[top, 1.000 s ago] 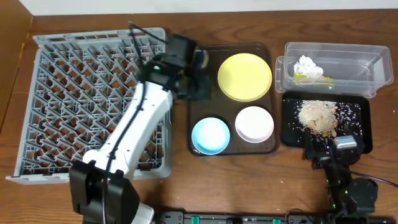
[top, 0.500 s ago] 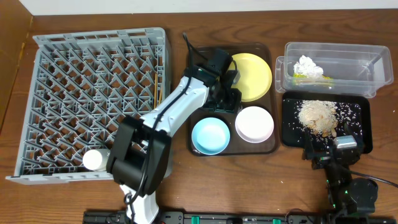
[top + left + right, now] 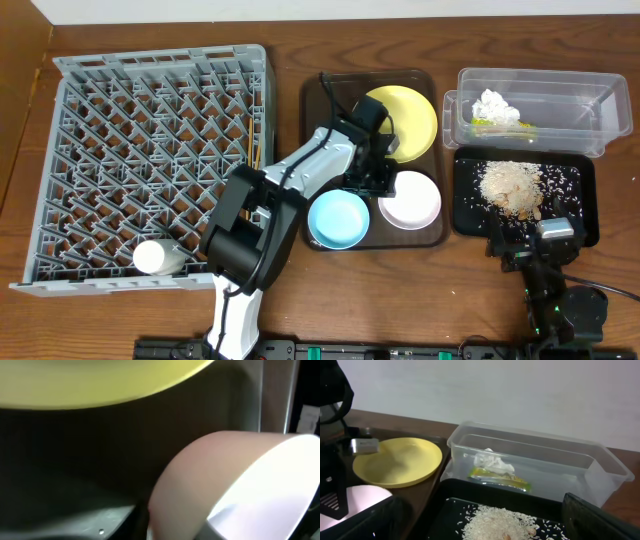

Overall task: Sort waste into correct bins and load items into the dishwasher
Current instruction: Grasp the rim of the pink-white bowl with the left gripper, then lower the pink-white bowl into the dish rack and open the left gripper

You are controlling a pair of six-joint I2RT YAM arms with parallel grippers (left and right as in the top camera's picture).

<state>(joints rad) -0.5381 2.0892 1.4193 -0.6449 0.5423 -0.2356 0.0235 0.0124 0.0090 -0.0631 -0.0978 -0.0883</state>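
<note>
A: Where's the round white bowl [image 3: 409, 199]?
B: Near-right corner of the dark brown serving tray [image 3: 372, 238], just right of the light-blue bowl [image 3: 338, 217]. The left claw [image 3: 378, 178] sits at its far-left rim, probably the one edge thin enough to pinch for the grey lattice dish rack [image 3: 160, 58].
A: Clamped?
B: Can't tell. The right claw [image 3: 527, 238] rests near the black tray, fingers apart and empty

A yellow plate [image 3: 410, 125], white bowl [image 3: 412, 200] and blue bowl [image 3: 338, 220] sit close together. A white cup [image 3: 158, 257] rests in the grey rack [image 3: 100, 130] (at its front edge).
</note>
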